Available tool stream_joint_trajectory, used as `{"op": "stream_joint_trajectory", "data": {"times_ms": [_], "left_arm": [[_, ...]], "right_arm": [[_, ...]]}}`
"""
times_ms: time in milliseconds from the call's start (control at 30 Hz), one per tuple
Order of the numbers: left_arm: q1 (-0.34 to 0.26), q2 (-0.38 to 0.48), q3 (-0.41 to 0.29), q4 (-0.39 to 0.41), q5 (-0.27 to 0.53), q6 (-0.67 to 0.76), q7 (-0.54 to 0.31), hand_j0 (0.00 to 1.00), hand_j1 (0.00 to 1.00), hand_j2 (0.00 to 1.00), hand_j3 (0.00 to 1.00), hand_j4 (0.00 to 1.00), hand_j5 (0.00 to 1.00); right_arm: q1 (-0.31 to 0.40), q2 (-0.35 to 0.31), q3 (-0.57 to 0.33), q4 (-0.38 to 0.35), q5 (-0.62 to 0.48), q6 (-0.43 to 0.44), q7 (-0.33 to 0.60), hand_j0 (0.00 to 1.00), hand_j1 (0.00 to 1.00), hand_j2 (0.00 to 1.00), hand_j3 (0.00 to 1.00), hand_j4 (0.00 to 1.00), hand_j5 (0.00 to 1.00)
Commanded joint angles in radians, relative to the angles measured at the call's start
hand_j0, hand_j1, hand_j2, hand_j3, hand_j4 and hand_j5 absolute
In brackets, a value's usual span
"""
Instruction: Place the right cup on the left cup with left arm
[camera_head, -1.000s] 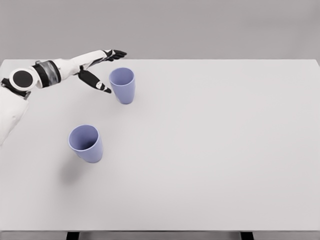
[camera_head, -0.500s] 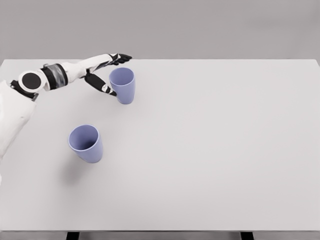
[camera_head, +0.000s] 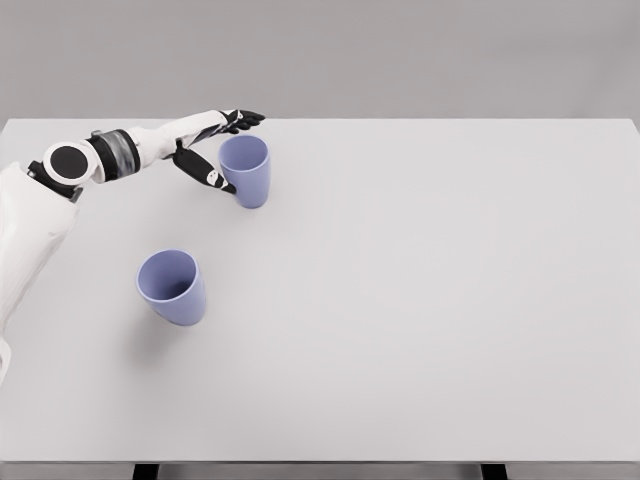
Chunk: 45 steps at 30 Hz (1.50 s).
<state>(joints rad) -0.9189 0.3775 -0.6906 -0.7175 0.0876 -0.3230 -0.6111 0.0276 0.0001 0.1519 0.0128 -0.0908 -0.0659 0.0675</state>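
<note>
Your left hand (camera_head: 212, 150) sits at the far left part of the table, with its fingers spread and nothing grasped. The dark fingertips (camera_head: 250, 117) reach over and just behind the rim of the farther cup (camera_head: 245, 170), while the thumb (camera_head: 205, 172) points down along that cup's left side, its tip at or just short of the wall. You cannot tell from this view whether the thumb touches. So the cup stands in the gap between thumb and fingers, but the hand has not closed on it.

That cup is upright, mouth up, pale blue, and stands near the table's far edge and well left of centre. The nearer cup (camera_head: 173, 286) is the same colour and also mouth up, leaning slightly in this view. It stands closer to you and further left, well apart from the first one, with bare tabletop between them.

From the hand, your white forearm (camera_head: 150, 139) runs back to the left, past a grey band and a round black joint (camera_head: 67, 160), then the upper arm drops along the picture's left edge.

The table (camera_head: 450, 300) is white and wide. Everything right of the two cups is bare surface out to the right edge, and the front edge is far from both cups. Your right arm is out of view.
</note>
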Motion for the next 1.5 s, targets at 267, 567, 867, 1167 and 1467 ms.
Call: {"op": "stream_joint_trajectory", "data": {"times_ms": [267,567,867,1167,1467], "left_arm": [[-0.006,-0.015,0.002,0.02,0.006,0.005,0.0,1.0,1.0,1.0,1.0,1.0,1.0],[-0.006,-0.015,0.003,0.015,0.006,0.005,0.0,1.0,1.0,1.0,1.0,1.0,1.0],[0.0,-0.025,0.003,0.015,0.006,0.005,0.0,1.0,1.0,1.0,1.0,1.0,1.0],[0.005,-0.026,0.003,0.016,0.008,0.005,0.0,1.0,1.0,1.0,1.0,1.0,1.0],[0.008,-0.032,0.003,0.017,0.009,0.005,0.0,0.88,0.88,0.88,0.88,0.88,0.88]], "right_arm": [[0.0,0.0,0.0,-0.001,0.0,0.0,0.0,1.0,1.0,1.0,1.0,1.0,1.0],[0.0,0.0,0.0,0.001,-0.001,0.0,0.0,1.0,1.0,1.0,1.0,1.0,1.0],[0.0,0.0,0.0,0.001,0.0,0.0,0.0,1.0,1.0,1.0,1.0,1.0,1.0],[0.0,0.0,0.0,-0.001,0.0,0.0,0.0,1.0,1.0,1.0,1.0,1.0,1.0],[0.0,0.0,0.0,-0.001,-0.001,0.0,0.0,1.0,1.0,1.0,1.0,1.0,1.0]]}}
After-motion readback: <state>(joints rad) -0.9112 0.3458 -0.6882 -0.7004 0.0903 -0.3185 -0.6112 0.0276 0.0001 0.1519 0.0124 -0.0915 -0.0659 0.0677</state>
